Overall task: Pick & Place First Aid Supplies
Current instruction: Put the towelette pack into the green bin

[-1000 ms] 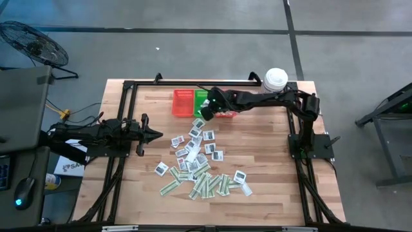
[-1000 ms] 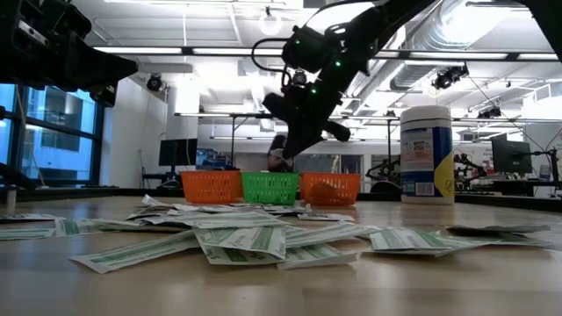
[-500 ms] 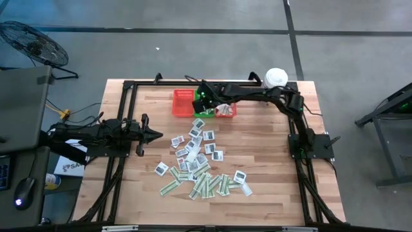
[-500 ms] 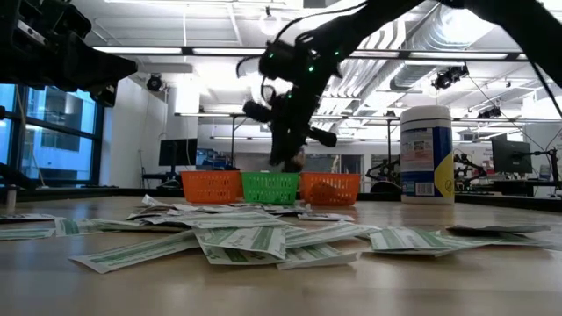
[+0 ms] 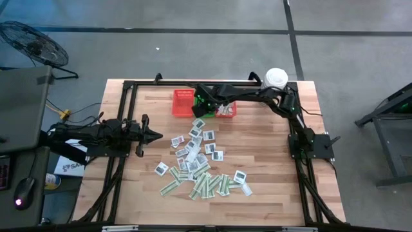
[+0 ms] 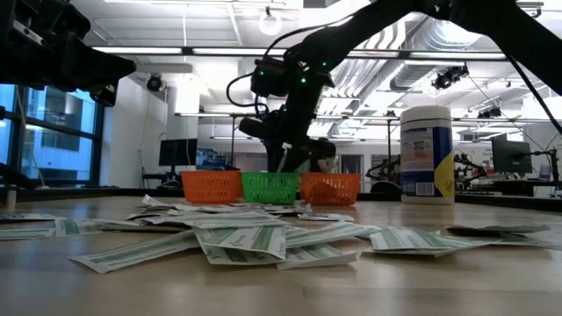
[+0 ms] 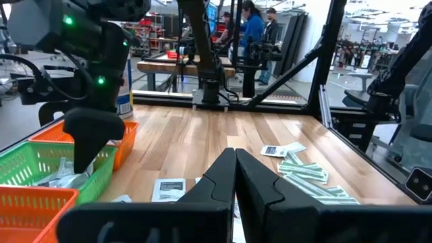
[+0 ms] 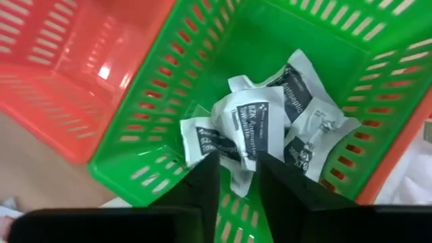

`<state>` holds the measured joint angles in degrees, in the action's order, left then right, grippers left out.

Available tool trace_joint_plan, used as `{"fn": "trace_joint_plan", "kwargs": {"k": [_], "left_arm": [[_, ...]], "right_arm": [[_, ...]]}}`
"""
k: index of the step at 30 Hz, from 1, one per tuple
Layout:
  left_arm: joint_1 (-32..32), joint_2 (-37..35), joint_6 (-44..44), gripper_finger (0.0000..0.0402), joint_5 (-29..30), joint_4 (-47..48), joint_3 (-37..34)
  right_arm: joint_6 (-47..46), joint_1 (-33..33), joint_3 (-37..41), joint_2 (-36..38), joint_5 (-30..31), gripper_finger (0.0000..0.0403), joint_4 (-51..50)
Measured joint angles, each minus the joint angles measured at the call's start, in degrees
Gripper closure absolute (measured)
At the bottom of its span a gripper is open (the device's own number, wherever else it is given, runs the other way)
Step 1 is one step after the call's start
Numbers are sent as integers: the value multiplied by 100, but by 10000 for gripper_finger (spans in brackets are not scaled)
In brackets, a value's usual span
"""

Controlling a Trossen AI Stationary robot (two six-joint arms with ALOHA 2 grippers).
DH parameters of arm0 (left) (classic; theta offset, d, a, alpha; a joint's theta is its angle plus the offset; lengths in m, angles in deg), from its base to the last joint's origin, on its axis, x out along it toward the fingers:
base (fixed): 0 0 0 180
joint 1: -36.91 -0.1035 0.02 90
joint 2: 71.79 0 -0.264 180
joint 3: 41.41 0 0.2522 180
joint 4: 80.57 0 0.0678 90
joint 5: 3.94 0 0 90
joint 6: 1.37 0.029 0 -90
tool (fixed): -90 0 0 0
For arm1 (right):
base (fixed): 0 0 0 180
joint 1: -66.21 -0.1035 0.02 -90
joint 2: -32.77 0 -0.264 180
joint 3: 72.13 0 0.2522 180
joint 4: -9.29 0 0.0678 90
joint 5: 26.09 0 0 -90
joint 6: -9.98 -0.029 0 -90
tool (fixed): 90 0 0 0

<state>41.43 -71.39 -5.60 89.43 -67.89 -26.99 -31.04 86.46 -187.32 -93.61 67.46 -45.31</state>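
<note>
Over the green basket [image 8: 324, 40] at the bench's far edge, my right pincer [image 8: 233, 179] hangs with fingers apart, a white packet [image 8: 246, 128] dropping onto those already inside

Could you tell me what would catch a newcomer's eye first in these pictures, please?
The right claw hangs over the green basket at the table's far edge, where crumpled white packets lie piled. Next, the scatter of green-and-white and white packets across the middle of the wooden table. The left claw waits beside that scatter.
</note>
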Motion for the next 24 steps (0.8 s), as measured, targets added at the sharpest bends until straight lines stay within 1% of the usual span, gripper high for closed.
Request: {"fn": "trace_joint_plan", "kwargs": {"k": [7, 10, 13, 17, 24], "left_arm": [[1, 0, -46, 400, 1, 0, 0], [2, 0, -50, 400, 2, 0, 0], [0, 0, -50, 400, 2, -1, 0], [2, 0, -50, 400, 3, -2, 0], [2, -1, -52, 400, 4, -2, 0]], "right_arm": [[226, -20, 0, 273, -60, 223, 43], [403, -40, 0, 486, -32, 201, -9], [581, -64, 0, 751, -148, 195, -29], [832, -165, 0, 1076, -217, 201, -250], [1275, -554, 0, 1573, -186, 205, -1127]]}}
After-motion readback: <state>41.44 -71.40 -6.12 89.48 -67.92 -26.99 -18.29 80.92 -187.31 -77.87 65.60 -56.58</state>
